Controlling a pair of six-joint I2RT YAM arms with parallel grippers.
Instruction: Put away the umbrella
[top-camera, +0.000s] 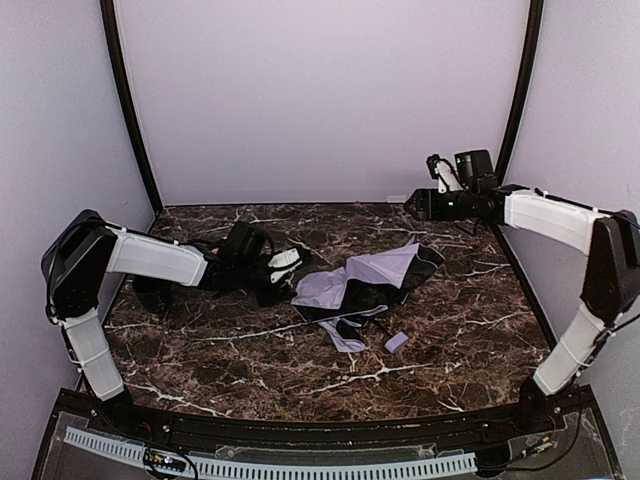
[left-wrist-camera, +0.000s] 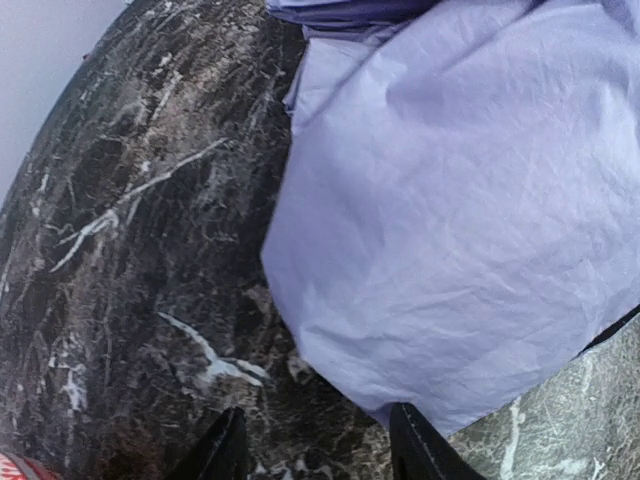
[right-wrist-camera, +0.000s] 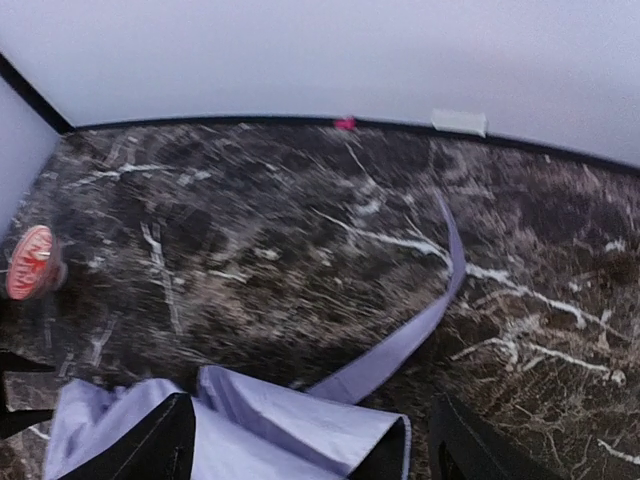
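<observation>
The umbrella lies collapsed in the middle of the marble table, with pale lavender fabric, black folds and a small lavender handle at its near side. My left gripper is low at the fabric's left edge. In the left wrist view it is open, its right finger at the edge of the fabric. My right gripper hovers above the umbrella's far right end. In the right wrist view it is open and empty above the fabric and a lavender strap.
A small red-patterned bowl stands at the left, by the left arm; its rim also shows in the left wrist view. Pale walls close in the table on three sides. A pink bit and a white tag lie at the back wall.
</observation>
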